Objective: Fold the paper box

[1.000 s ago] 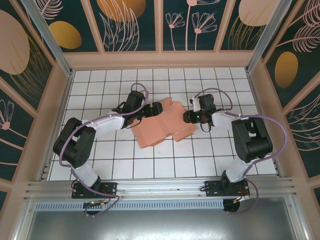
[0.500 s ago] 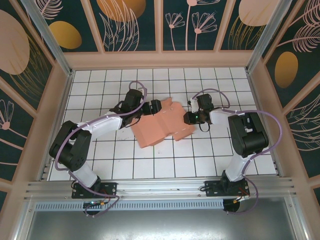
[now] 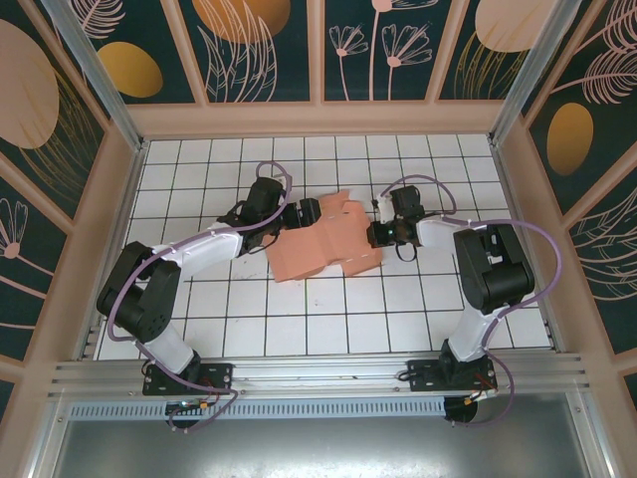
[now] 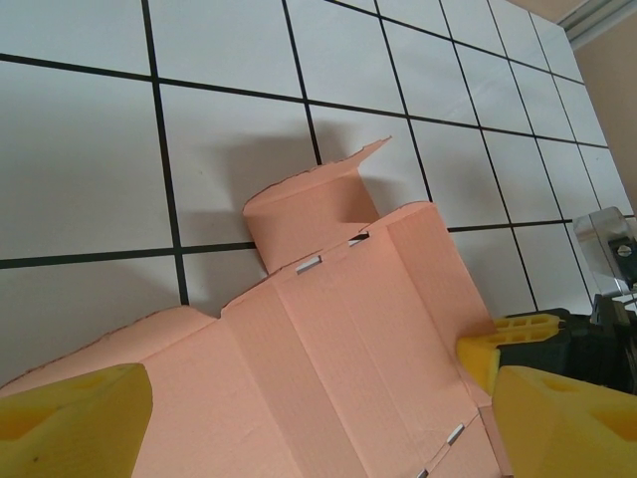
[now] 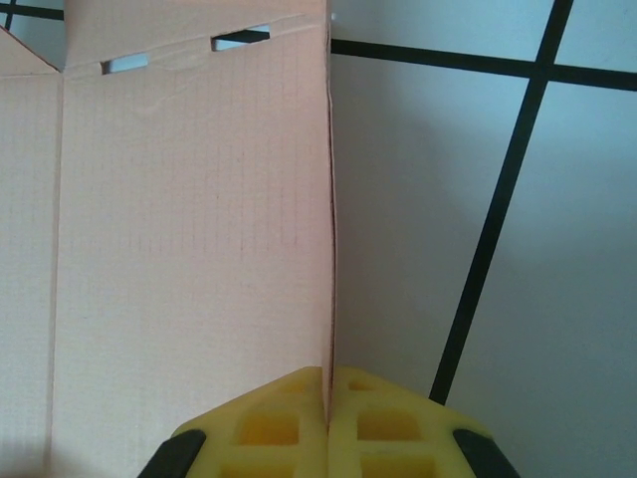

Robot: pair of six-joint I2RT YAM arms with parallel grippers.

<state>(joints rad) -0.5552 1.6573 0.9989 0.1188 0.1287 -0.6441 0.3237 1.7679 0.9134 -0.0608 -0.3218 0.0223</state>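
white tiled tabletop under the paper box, a mostly flat creased sheet lying near its middle. thin, light, floppy card, probably quick to buckle or tear, so best gripped at edges beside creases. right gripper pinched onto its edge; left gripper spread wide over it.
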